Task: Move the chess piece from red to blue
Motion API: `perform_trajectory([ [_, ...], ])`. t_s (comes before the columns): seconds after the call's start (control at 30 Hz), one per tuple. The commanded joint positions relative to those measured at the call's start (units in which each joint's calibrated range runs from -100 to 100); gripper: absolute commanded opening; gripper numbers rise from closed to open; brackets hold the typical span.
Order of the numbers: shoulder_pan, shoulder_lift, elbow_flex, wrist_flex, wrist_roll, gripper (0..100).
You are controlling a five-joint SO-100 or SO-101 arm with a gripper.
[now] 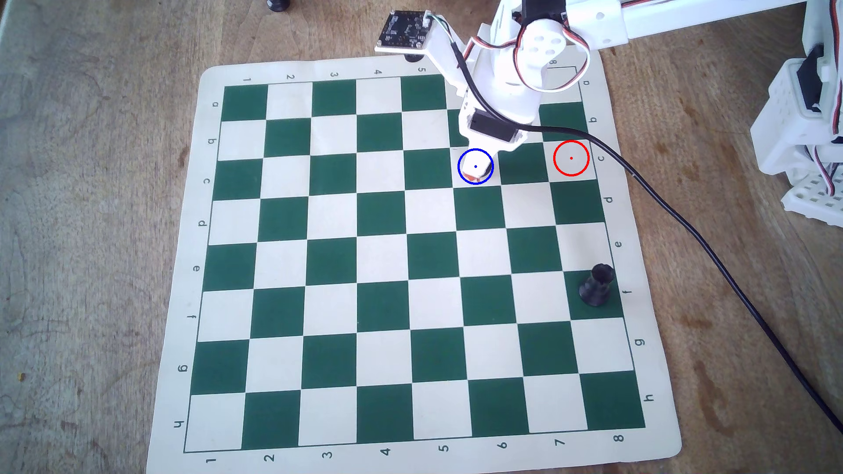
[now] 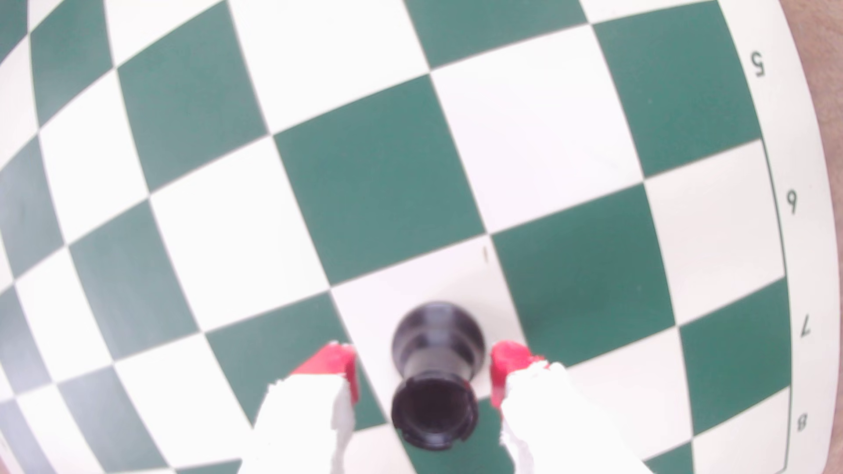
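The end effector stood spread around the chess piece; light, rigid, slick plastic, best pinched at its narrow waist.

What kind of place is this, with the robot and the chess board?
Probably a home or hobby workbench, not a factory. A roll-up chess mat lies on a worn wooden table, and a white robot arm with loose wires and a bare circuit board reaches over a black chess piece.
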Motion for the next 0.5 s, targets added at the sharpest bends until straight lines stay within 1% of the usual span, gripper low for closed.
perform_trajectory([
  [0.0,0.94,-5.04,-0.66,-0.32,-0.44,22],
  [0.13,2.04,-7.16,-1.38,2.3,-0.1,24],
  [0.2,2.2,-8.43,-1.47,5.25,0.68,24],
  [0.23,2.2,-10.39,-1.11,7.87,1.27,24],
  [0.33,2.27,-15.4,1.25,9.51,1.37,23],
  [0.47,1.57,-26.6,2.43,16.55,0.98,23],
])
